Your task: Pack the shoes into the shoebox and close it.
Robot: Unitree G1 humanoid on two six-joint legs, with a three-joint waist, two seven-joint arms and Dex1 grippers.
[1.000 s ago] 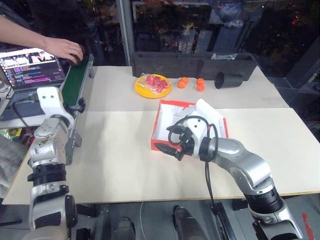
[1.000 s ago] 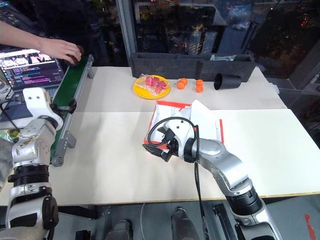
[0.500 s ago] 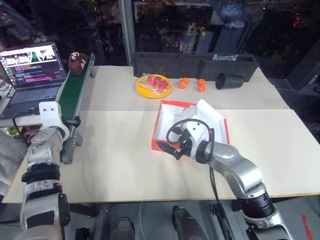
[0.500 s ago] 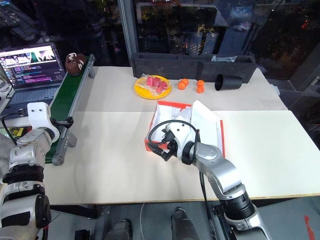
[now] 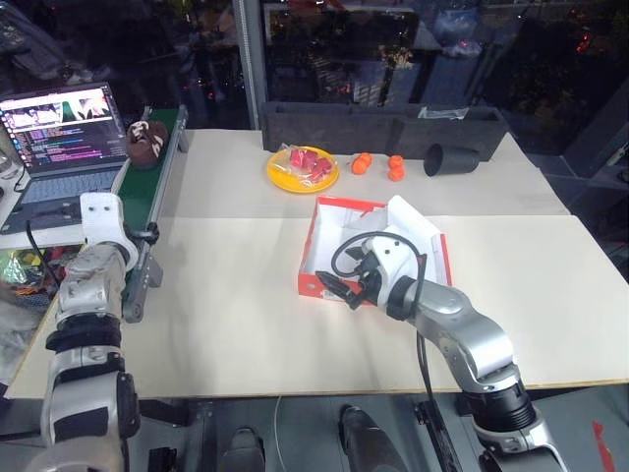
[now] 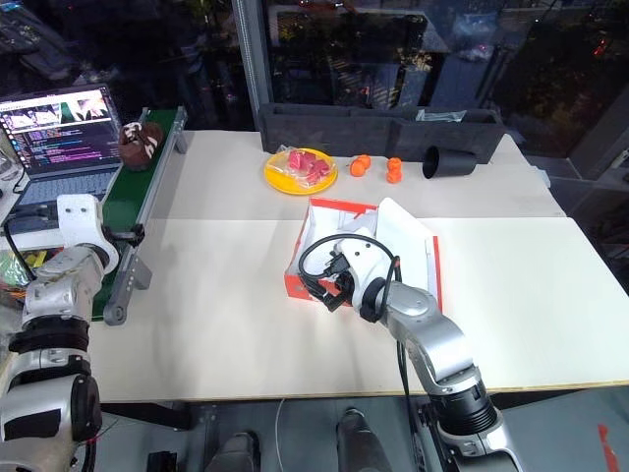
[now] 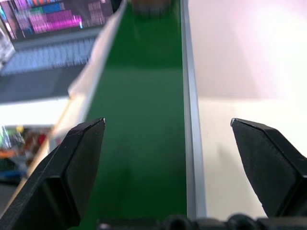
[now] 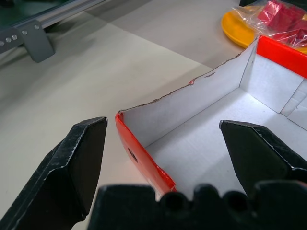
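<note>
The shoebox [image 5: 339, 241] sits open mid-table, white inside, with the right gripper [image 8: 163, 143] spread wide and empty over its near left corner. One brown shoe [image 5: 145, 141] lies far up the green conveyor belt [image 7: 139, 120] at the table's left, where the left gripper [image 7: 168, 132] hovers over the belt's near end, jaws released.

The shoebox [image 8: 192, 120] is matt cardboard: red-orange outside, plain white inside, with a rough, frayed top edge on its left wall. The table [image 5: 246, 305] has a smooth, matt, cream-coloured surface. Along the table's left edge, the conveyor [image 7: 139, 120] carries a smooth green belt between bare metal side rails. The dark brown shoe [image 5: 147, 141] on the belt looks matt, with white markings. The yellow plate [image 8: 240, 26] near the table's far edge holds red pieces in glossy clear plastic wrap. Both hands have matt black fingers [image 8: 79, 163].
</note>
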